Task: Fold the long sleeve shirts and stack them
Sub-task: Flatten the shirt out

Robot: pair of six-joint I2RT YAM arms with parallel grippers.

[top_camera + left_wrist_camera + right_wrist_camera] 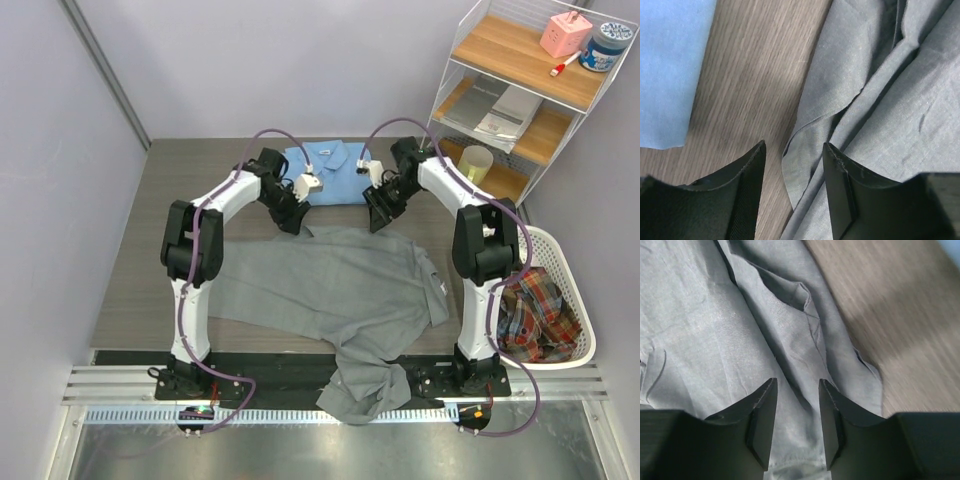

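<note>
The grey long sleeve shirt [330, 285] lies spread and rumpled across the middle of the table, with one part hanging over the front edge. The light blue shirt [325, 165] lies folded at the back centre. My left gripper [290, 222] is low over the grey shirt's far left edge. In the left wrist view it [794, 145] is open and straddles the grey hem [805, 150], with bare wood to one side and the blue cloth [665, 65] at the upper left. My right gripper [378, 218] is open over the shirt's far right part, with grey folds [790, 340] showing between the fingers [797, 381].
A wire shelf [520, 60] at the back right carries a pink box, a jar, a cup and papers. A white basket [556, 250] with plaid cloth [535, 310] in it stands by the right arm. Bare wood table [150, 260] shows to the left.
</note>
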